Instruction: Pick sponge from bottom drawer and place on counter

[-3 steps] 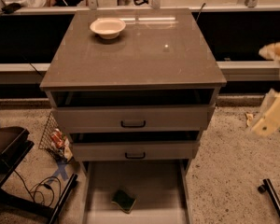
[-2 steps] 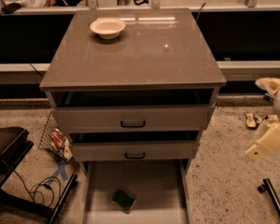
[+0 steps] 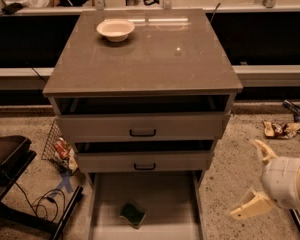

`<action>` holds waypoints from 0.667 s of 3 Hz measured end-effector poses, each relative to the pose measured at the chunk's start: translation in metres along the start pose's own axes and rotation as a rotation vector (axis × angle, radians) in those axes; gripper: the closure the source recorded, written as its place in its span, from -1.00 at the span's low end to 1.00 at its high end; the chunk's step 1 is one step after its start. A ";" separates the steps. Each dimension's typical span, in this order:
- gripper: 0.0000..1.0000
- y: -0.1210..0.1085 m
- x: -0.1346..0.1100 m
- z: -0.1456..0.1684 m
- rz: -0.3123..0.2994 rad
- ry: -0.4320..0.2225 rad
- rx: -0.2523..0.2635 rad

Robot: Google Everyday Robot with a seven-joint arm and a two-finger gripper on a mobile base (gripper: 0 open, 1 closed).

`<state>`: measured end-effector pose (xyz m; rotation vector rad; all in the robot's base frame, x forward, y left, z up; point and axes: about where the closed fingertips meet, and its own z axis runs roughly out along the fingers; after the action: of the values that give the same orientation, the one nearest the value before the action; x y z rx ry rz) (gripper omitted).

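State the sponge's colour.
The sponge is dark green over yellow, camera view; the tool hangs open beside the bottom drawer.

gripper [image 3: 245, 180] lower right | cream tapered fingers [image 3: 251, 206] | rounded white wrist [image 3: 287, 181]

One raised camera faces the counter [image 3: 150, 59] front-on, jaws at lower right.
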<state>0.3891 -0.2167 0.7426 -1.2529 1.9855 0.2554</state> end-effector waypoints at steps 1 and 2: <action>-1.00 0.040 0.021 0.037 -0.014 0.020 0.040; -1.00 0.040 0.019 0.036 -0.016 0.019 0.037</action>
<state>0.3692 -0.1908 0.6955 -1.2508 1.9866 0.1990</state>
